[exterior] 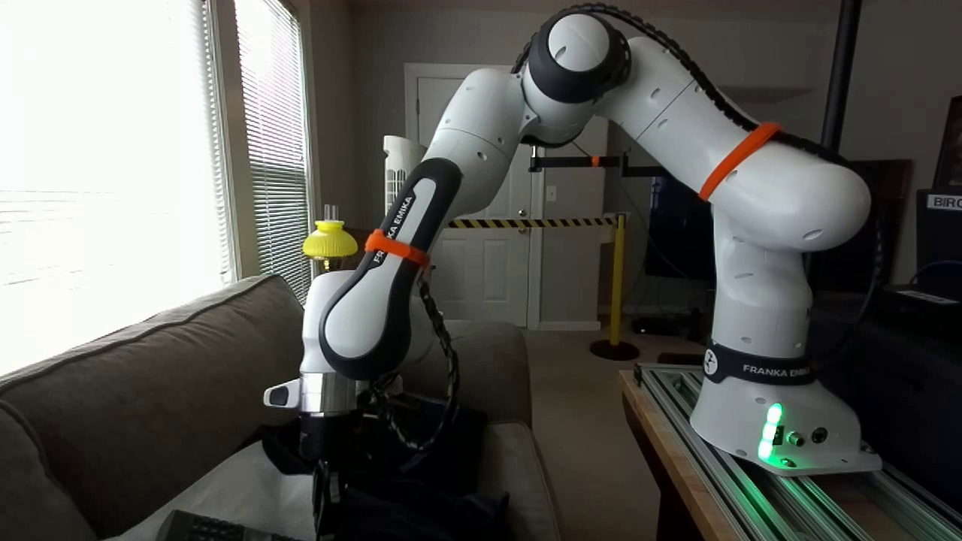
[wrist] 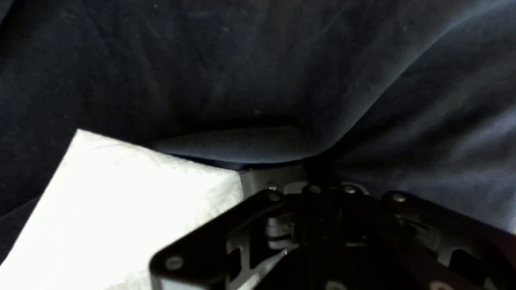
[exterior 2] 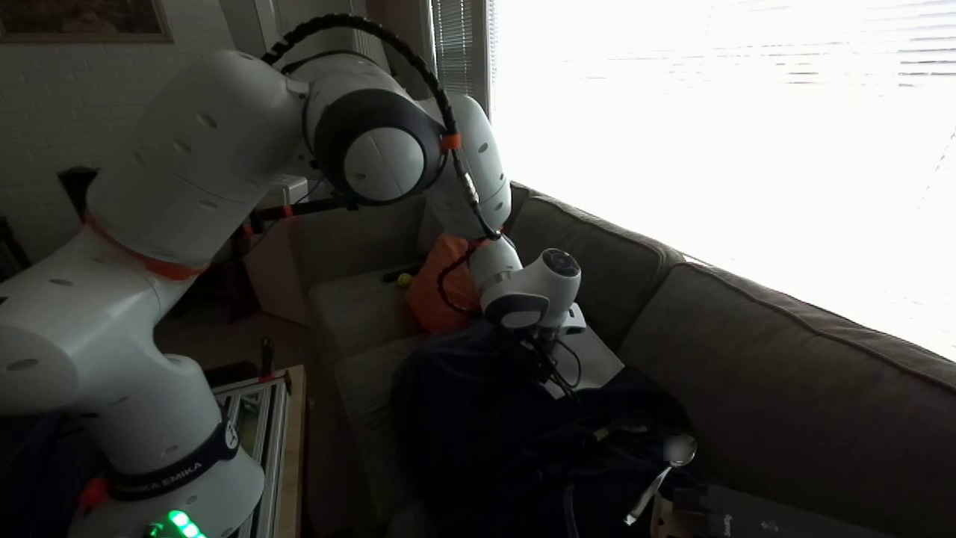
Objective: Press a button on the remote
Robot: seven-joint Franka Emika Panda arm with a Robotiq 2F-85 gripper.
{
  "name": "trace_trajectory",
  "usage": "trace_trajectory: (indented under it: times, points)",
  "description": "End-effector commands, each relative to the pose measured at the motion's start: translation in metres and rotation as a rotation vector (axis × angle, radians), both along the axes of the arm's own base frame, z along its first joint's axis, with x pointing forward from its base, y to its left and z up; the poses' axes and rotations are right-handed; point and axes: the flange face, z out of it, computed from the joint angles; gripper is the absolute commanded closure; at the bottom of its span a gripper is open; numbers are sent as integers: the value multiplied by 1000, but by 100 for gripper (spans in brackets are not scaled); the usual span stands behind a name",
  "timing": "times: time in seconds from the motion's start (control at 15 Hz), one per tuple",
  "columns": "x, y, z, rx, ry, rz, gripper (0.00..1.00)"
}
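Observation:
A dark grey remote [exterior: 210, 528] with rows of raised buttons lies at the bottom edge of an exterior view, partly cut off, on a pale sheet. In the wrist view a grey end piece with small white lettering [wrist: 258, 181], apparently the remote's end, shows just beyond my fingers; the rest is hidden under the gripper. My gripper [wrist: 331, 187] points down with its fingers together and nothing visible between them. It also shows in both exterior views [exterior: 326, 496] [exterior 2: 554, 373], close to the remote. Whether its tips touch the remote cannot be told.
A white sheet [wrist: 133, 209] and rumpled dark blue cloth [wrist: 225, 72] cover the sofa seat. The sofa backrest [exterior 2: 747, 359] runs along the window. A spoon [exterior 2: 659, 486], a dark grey box-like object [exterior 2: 762, 515] and an orange bag [exterior 2: 441, 288] are on the sofa.

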Motion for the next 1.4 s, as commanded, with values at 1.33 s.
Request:
trace_trajectory:
  times: [1.33]
  points:
    - [7,-24,107,-33,2,-111,73]
